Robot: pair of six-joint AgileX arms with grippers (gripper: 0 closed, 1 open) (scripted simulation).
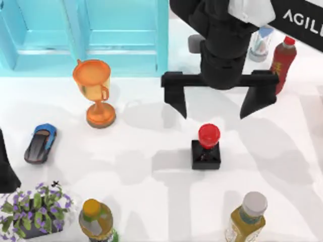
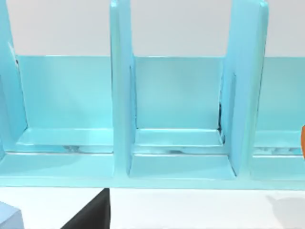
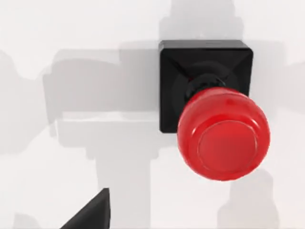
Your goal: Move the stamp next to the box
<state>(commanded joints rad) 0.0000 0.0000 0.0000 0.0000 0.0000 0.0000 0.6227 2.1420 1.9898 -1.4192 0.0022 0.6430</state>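
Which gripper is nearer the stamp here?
Right. The right gripper hangs open just behind the stamp, fingers spread wide. The left arm sits at the table's left edge, far off.

the only readable lettering is white capitals reading "agile", cut off by the frame edge, on a dark panel [image 1: 303,20] at the top right corner of the top view. the bottles on the table carry labels, but no words or numbers on them can be made out. nothing legible appears in the left wrist view or the right wrist view.
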